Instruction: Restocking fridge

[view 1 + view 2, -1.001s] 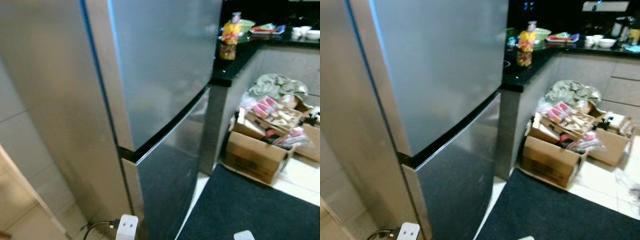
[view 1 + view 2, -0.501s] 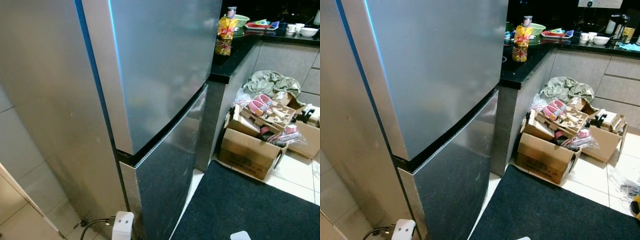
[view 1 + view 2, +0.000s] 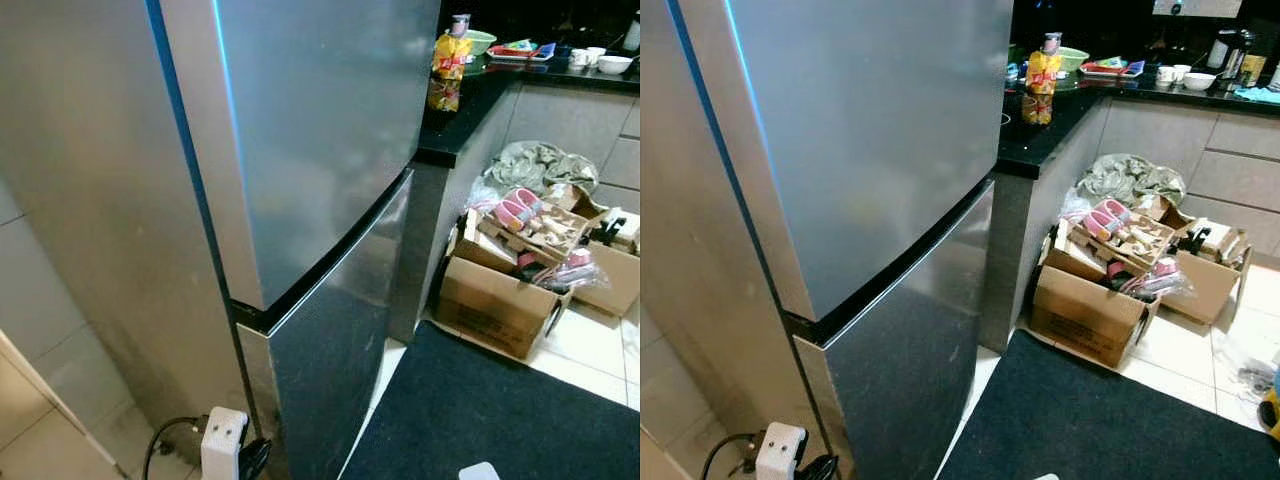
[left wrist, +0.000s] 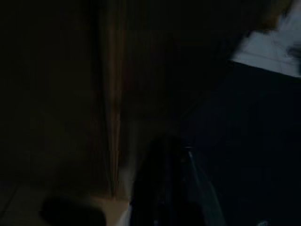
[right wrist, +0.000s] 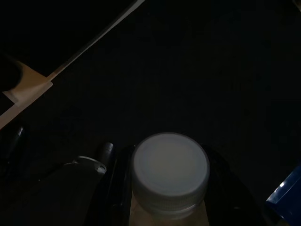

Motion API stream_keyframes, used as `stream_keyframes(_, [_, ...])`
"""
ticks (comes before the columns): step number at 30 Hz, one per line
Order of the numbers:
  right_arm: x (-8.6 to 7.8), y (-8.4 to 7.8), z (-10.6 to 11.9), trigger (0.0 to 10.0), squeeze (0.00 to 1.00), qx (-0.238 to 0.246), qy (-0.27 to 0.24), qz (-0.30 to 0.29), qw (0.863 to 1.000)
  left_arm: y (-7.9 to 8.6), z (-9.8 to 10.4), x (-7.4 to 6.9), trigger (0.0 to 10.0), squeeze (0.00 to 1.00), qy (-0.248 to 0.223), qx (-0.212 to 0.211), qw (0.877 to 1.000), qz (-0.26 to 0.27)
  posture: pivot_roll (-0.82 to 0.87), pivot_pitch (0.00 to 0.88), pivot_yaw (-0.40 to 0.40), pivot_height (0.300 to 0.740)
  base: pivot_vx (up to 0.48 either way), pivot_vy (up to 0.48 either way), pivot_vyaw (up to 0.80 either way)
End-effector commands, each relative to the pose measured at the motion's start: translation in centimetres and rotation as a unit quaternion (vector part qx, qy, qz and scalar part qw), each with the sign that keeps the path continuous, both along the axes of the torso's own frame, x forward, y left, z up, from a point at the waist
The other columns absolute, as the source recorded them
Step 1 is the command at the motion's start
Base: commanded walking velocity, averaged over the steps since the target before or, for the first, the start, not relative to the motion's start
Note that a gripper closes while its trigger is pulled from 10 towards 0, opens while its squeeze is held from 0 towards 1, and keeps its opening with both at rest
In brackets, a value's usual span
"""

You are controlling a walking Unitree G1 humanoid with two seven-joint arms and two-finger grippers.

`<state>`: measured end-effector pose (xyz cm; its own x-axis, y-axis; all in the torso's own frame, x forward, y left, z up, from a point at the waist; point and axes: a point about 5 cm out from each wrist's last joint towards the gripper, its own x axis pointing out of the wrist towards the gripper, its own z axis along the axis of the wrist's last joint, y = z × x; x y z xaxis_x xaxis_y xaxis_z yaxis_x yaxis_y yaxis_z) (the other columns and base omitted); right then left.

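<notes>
The fridge point(image 3: 320, 150) stands shut, both steel doors closed, the dark seam between the upper and lower door running down toward the left. Over the last second the whole view has slid and steadied: the fridge front has grown sharper, and the white left end effector at the fridge's foot has shifted in the picture. That reads as the robot itself moving, not as anything in the room moving.

Right of the fridge a black tabletop point(image 3: 1040, 135) carries a yellow-labelled bottle point(image 3: 1042, 80), with bowls farther along. Below that tabletop, open cardboard boxes point(image 3: 495, 300) sit beside the dark mat point(image 3: 480, 410) that lies in front of the fridge.

The right end effector point(image 5: 164, 197) hangs low over the mat, holding a container with a round white cap point(image 5: 170, 165) between its fingers. The left end effector point(image 4: 162, 188) is moving at the fridge's edge; I cannot tell how it is set.

So the item to restock is in hand, away from the fridge, and a door has yet to be opened.
</notes>
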<state>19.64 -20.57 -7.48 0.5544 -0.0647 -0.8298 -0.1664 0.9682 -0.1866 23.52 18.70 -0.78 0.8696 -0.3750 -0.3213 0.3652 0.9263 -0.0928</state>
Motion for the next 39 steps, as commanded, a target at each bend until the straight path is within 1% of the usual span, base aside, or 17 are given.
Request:
stream_keyframes(1, [-0.1, -0.2, 0.0, 10.0, 0.0, -0.001, -0.002, -0.002, 1.0, 1.3, 0.6, -0.5, 0.0, 0.0, -0.019, 0.003, 1.0, -0.001, -0.05, 0.053, -0.014, 0.74, 0.0, 0.0, 0.0])
stream_keyframes(3, [-0.2, -0.2, 0.0, 10.0, 0.0, -0.001, -0.001, -0.002, 1.0, 1.5, 0.8, -0.6, 0.0, 0.0, -0.024, 0.002, 1.0, 0.002, -0.05, 0.053, -0.014, 0.74, 0.0, 0.0, 0.0])
stream_keyframes(4, [-0.2, -0.2, 0.0, 10.0, 0.0, -0.001, -0.001, -0.002, 1.0, 2.7, 1.5, -0.7, 0.0, 0.0, -0.04, 0.004, 0.999, 0.02, -0.05, 0.054, -0.015, 0.74, 0.0, 0.0, 0.0])
stream_keyframes(5, [-0.2, -0.2, 0.0, 10.0, 0.0, 0.0, -0.001, -0.002, 1.0, 3.3, 1.9, -0.7, 0.0, 0.0, -0.047, 0.003, 0.998, 0.029, -0.05, 0.054, -0.015, 0.74, 0.0, 0.0, 0.0])
stream_keyframes(8, [-0.1, -0.1, 0.0, 10.0, 0.0, 0.0, -0.001, -0.002, 1.0, 4.0, 2.4, -0.6, 0.0, 0.0, -0.057, 0.006, 0.997, 0.042, -0.05, 0.055, -0.016, 0.74, 0.0, 0.0, 0.0])
stream_keyframes(11, [0.0, -0.2, 0.1, 10.0, 0.0, -0.001, -0.002, -0.001, 1.0, 5.2, 3.7, 0.1, 0.0, 0.0, -0.08, 0.008, 0.994, 0.07, -0.04, 0.057, -0.023, 0.74, 0.0, 0.0, 0.0])
stream_keyframes(14, [0.1, -0.2, 0.1, 10.0, 0.0, -0.001, -0.003, 0.0, 1.0, 5.8, 4.4, 0.6, 0.0, 0.0, -0.089, -0.001, 0.992, 0.09, -0.04, 0.057, -0.023, 0.74, 0.0, 0.0, 0.0])
stream_keyframes(18, [0.2, -0.2, 0.1, 10.0, 0.0, -0.002, -0.004, 0.0, 1.0, 5.8, 4.9, 1.4, 0.0, 0.0, -0.09, -0.022, 0.991, 0.097, -0.04, 0.061, -0.025, 0.74, 0.0, 0.0, 0.0])
stream_keyframes(24, [0.5, -0.2, 0.3, 10.0, 0.0, -0.001, -0.01, -0.004, 1.0, 4.1, 5.4, 2.5, 0.0, 0.0, -0.09, -0.02, 0.994, 0.065, -0.05, 0.069, -0.02, 0.74, 0.0, 0.0, 0.0])
stream_keyframes(25, [0.6, -0.2, 0.4, 10.0, 0.0, -0.001, -0.011, -0.006, 1.0, 3.6, 5.6, 3.0, 4.7, 0.0, -0.094, -0.017, 0.993, 0.064, -0.05, 0.071, -0.019, 0.74, 0.0, 0.0, 0.0])
stream_keyframes(26, [0.6, -0.2, 0.4, 10.0, 0.0, -0.001, -0.012, -0.006, 1.0, 3.3, 5.7, 3.3, 6.5, 0.0, -0.097, -0.018, 0.993, 0.061, -0.05, 0.071, -0.019, 0.74, 0.0, 0.0, 0.0])
stream_keyframes(27, [0.7, -0.2, 0.4, 10.0, 0.0, -0.001, -0.013, -0.007, 1.0, 2.9, 5.8, 3.6, 9.4, 0.0, -0.099, -0.017, 0.993, 0.058, -0.05, 0.071, -0.019, 0.74, 0.0, 0.0, 0.0])
stream_keyframes(28, [0.7, -0.2, 0.4, 10.0, 0.0, -0.001, -0.013, -0.007, 1.0, 2.9, 5.8, 3.6, 9.4, 0.0, -0.099, -0.017, 0.993, 0.058, -0.05, 0.071, -0.019, 0.74, 0.0, 0.0, 0.0])
stream_keyframes(29, [0.7, -0.2, 0.4, 10.0, 0.0, -0.002, -0.013, -0.007, 1.0, 2.7, 5.9, 3.8, 10.0, 0.0, -0.101, -0.015, 0.993, 0.056, -0.05, 0.071, -0.019, 0.74, 0.0, 0.0, 0.0])
stream_keyframes(35, [0.8, -0.5, 0.5, 10.0, 0.0, -0.003, -0.016, -0.011, 1.0, 2.3, 6.3, 4.9, 10.0, 0.0, -0.113, 0.017, 0.991, 0.07, -0.06, 0.082, -0.019, 0.74, 0.0, 0.0, 0.0])
stream_keyframes(38, [0.8, -0.5, 0.5, 10.0, 0.0, -0.004, -0.016, -0.012, 1.0, 2.2, 6.3, 5.1, 10.0, 0.0, -0.112, 0.015, 0.991, 0.073, -0.06, 0.085, -0.019, 0.74, 0.0, 0.0, 0.0])
stream_keyframes(39, [0.8, -0.6, 0.5, 10.0, 0.0, -0.004, -0.016, -0.013, 1.0, 1.9, 6.3, 5.2, 10.0, 0.0, -0.111, 0.004, 0.992, 0.062, -0.06, 0.088, -0.021, 0.74, 0.0, 0.0, 0.0])
